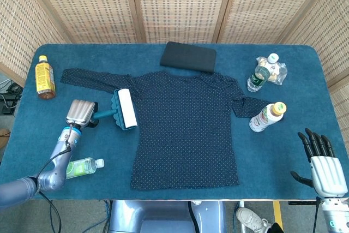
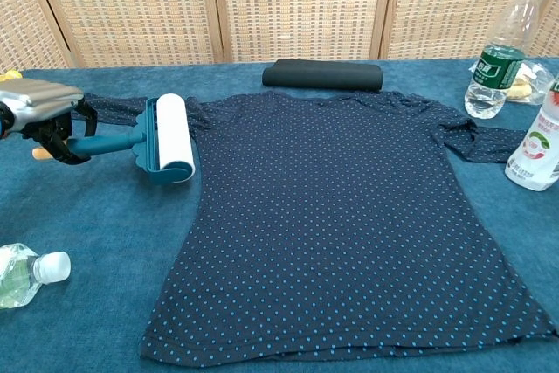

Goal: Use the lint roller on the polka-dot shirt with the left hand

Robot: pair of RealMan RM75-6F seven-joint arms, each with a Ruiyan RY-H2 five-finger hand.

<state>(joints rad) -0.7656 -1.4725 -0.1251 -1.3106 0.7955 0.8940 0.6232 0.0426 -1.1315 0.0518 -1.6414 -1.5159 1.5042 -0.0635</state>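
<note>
Left hand [image 1: 82,113], fingers curled round the teal handle, holds the lint roller [image 1: 124,108] with its white drum lying at the left edge of the polka-dot shirt [image 1: 185,129] (spread flat mid-table), forearm reaching in from the near left. Right hand [image 1: 322,159] hovers at the near right, fingers spread, holding nothing. A folded black cloth [image 1: 188,57] lies just beyond the collar
</note>
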